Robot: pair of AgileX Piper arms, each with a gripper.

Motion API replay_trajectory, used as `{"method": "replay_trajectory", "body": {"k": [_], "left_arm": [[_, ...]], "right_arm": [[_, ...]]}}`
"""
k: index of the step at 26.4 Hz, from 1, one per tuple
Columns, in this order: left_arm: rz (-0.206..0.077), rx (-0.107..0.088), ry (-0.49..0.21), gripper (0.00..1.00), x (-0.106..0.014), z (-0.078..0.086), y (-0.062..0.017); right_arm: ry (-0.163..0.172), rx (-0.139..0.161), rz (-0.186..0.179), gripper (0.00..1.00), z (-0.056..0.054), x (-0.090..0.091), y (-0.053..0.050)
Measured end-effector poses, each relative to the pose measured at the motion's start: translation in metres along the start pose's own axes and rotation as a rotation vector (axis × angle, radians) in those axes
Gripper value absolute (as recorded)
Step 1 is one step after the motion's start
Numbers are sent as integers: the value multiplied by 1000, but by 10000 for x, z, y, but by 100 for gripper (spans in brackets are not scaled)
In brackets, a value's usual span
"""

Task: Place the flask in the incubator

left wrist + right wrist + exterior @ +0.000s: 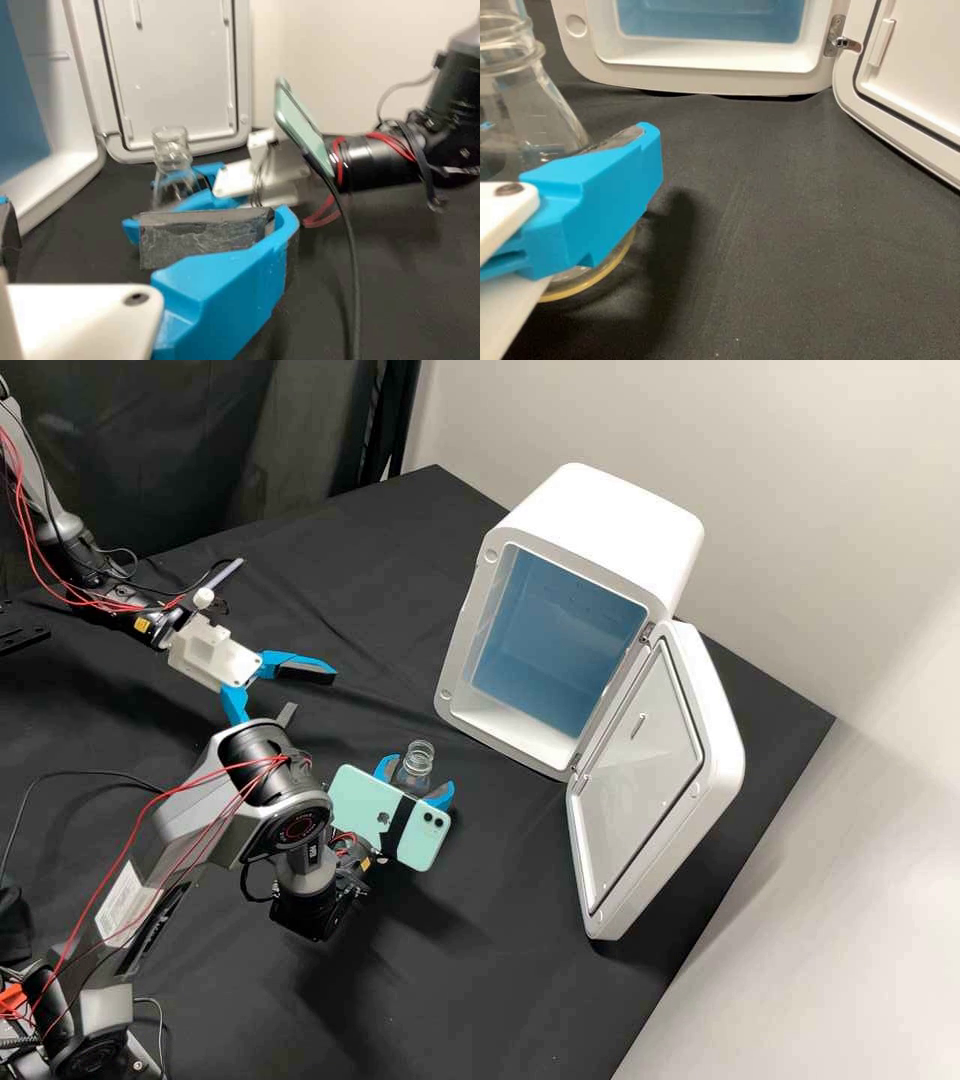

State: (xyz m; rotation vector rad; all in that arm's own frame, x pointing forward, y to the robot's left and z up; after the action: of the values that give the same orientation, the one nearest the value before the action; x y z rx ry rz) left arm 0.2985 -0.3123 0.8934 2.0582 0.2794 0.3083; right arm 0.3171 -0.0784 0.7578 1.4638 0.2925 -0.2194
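Note:
A clear glass flask (418,760) stands upright on the black bench, left of the open white incubator (600,520). The incubator's blue inside faces the arms and its door (655,780) swings out to the right. My right gripper (413,780) is shut on the flask, one blue finger (592,195) pressed against the glass (525,112). In the left wrist view the flask (171,161) shows in front of the door (172,67). My left gripper (288,698) hangs open and holds nothing, farther left and behind the flask; one finger (225,277) shows close up.
A mint-green phone (390,820) is strapped on the right wrist, just in front of the flask. Red cables run along both arms. Bare black cloth lies between the flask and the incubator's opening (705,64). The bench edge drops off to the right of the door.

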Motion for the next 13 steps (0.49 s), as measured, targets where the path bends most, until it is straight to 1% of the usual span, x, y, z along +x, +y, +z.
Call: {"method": "replay_trajectory", "body": {"k": [3,6,8,10,11,13], "left_arm": [[10,3,7,100,71,-35,38],[0,3,24,100,146,-95,39],[-12,2,35,100,172,-130,21],[-15,-1,42,100,190,-162,5],[-23,3,50,100,200,-193,-18],[-25,1,65,100,215,-243,-34]], "right_arm": [[0,0,0,0,0,0,0],[0,0,0,0,0,0,0],[0,0,0,0,0,0,0],[0,0,0,0,0,0,0],[0,0,0,0,0,0,0],[0,0,0,0,0,0,0]]}}
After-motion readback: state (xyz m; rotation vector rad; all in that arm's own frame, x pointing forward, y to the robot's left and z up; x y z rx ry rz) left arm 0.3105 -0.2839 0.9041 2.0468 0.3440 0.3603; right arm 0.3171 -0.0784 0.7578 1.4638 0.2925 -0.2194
